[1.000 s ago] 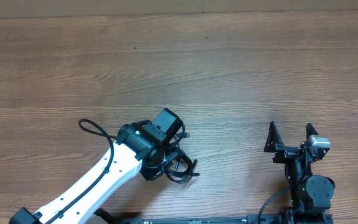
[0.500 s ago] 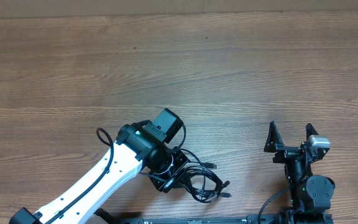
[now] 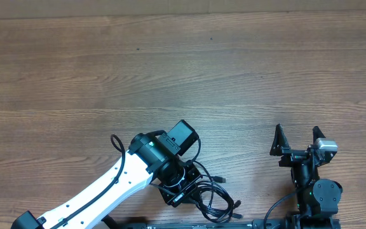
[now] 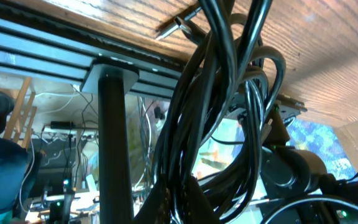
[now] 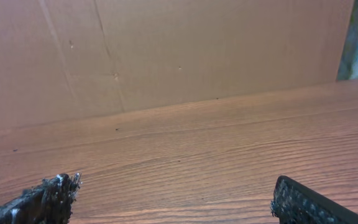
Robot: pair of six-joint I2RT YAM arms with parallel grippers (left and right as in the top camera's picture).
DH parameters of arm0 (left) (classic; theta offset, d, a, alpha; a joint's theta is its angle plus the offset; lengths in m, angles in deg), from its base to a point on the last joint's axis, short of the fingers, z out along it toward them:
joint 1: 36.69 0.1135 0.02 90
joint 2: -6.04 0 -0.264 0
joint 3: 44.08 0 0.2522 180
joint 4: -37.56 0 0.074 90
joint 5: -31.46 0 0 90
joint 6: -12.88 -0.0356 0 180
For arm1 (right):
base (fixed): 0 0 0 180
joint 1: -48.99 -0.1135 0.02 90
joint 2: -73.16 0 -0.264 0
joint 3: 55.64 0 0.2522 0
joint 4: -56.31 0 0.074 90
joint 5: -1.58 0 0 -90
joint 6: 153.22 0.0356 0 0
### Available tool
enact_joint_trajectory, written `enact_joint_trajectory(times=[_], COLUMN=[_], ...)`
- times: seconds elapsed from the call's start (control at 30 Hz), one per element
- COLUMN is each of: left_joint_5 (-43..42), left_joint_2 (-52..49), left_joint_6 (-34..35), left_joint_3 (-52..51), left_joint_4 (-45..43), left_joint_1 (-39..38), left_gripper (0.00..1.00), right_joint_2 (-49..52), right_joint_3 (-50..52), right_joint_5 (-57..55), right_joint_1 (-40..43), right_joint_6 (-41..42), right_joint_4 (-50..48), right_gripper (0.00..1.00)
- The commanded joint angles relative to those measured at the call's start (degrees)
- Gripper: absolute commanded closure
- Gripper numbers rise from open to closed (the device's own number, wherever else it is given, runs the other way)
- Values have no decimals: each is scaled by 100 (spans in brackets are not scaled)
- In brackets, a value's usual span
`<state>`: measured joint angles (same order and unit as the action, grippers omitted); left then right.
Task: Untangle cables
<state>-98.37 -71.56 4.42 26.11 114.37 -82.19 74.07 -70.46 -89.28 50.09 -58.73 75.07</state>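
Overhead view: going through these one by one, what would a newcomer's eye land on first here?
The white left arm reaches in from the lower left, and its left gripper is shut on a tangle of black cables near the front edge of the table. In the left wrist view that bundle fills the middle of the frame. At the lower right, the right gripper stands wide open and empty, apart from the cables.
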Motion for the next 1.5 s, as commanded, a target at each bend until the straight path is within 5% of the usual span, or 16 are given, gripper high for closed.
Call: enact_joint_trajectory(times=[0.0,0.97,1.47], left_joint_5=[-146,1589,1845], left_joint_2=[83,83,83], left_joint_6=[350,575,595], left_joint_3=[160,157,160], left_joint_4=[-7,151,144], left_joint_1=[-39,-627,-664], left_gripper=[96,96,96], right_joint_2=[-9,-9,-9], right_joint_3=[61,61,61], right_joint_5=[-48,-48,-48], right_joint_1=[26,26,26], right_joint_6=[20,20,20], right_joint_4=[-33,-33,-33], right_gripper=[0,0,0])
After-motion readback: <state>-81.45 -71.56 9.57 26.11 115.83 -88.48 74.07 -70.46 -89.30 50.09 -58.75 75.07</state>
